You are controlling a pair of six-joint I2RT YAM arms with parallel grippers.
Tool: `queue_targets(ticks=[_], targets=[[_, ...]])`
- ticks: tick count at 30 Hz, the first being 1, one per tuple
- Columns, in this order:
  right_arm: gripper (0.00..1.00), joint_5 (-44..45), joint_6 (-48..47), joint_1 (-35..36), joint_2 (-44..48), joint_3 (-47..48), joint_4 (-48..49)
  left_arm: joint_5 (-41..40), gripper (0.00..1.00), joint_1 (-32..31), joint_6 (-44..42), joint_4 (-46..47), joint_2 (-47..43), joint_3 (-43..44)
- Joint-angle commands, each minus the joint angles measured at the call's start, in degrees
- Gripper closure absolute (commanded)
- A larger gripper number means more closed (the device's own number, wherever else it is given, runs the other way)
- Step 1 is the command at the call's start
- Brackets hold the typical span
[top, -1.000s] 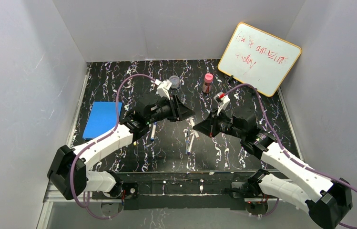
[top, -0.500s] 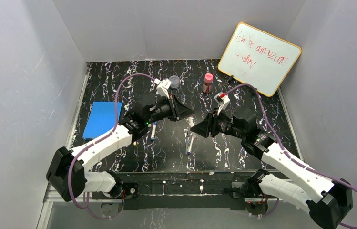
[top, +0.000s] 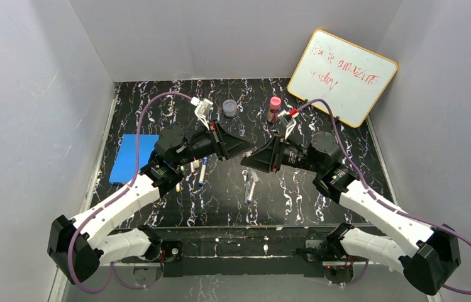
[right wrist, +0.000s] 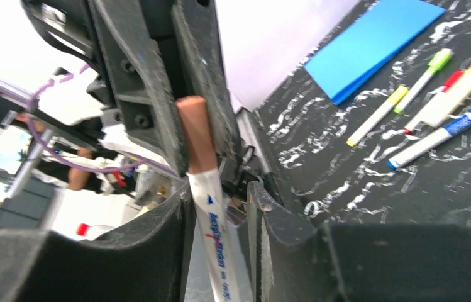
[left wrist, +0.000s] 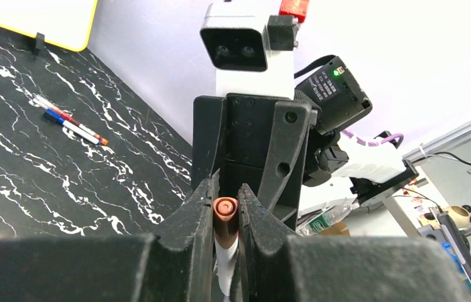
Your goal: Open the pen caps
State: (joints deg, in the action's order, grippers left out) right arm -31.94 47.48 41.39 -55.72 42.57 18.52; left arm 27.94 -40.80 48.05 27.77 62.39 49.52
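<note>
My two grippers meet tip to tip above the middle of the table. My left gripper (top: 248, 151) (left wrist: 225, 202) is shut on a pen, its jaws pinching the orange-brown cap (left wrist: 225, 214) (right wrist: 193, 132). The pen's white printed barrel (right wrist: 215, 217) runs down between the jaws of my right gripper (top: 243, 162) (right wrist: 219, 192), which stand apart with a gap on one side. Other capped pens (top: 201, 171) (top: 249, 186) lie on the table below. In the right wrist view I see green-capped (right wrist: 431, 66), yellow (right wrist: 377, 116) and blue-capped (right wrist: 446, 132) pens.
A blue pad (top: 133, 157) (right wrist: 377, 47) lies at the left. A clear jar (top: 229, 109) and a pink-capped bottle (top: 274, 108) stand at the back. A whiteboard (top: 342, 77) leans in the back right corner. Two pens (left wrist: 69, 124) lie near it.
Both arms have swung and tilted so the grippers now point at each other and their tips have closed the gap. The pens on the table have not moved.
</note>
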Motion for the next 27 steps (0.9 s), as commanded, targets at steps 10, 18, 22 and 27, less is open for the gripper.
queue_targets(ticks=[10, 18, 22, 27], targets=[[0.99, -3.3, 6.2, 0.2, 2.3, -2.9, 12.1, -3.3, 1.00, -0.2, 0.6, 1.7, -3.6, 2.1], [0.99, 0.6, 3.8, 0.1, 12.3, -9.6, 1.7, -16.6, 1.00, -0.1, -4.3, -0.4, -4.2, 6.5], [0.99, 2.5, 3.9, 0.2, 16.6, -10.7, -1.2, -18.9, 1.00, -0.1, -4.6, 0.6, -2.9, 7.3], [0.99, 4.0, 0.8, 0.2, 18.2, -7.6, -7.3, -22.1, 1.00, 0.0, -5.1, 1.1, -2.1, 7.2]])
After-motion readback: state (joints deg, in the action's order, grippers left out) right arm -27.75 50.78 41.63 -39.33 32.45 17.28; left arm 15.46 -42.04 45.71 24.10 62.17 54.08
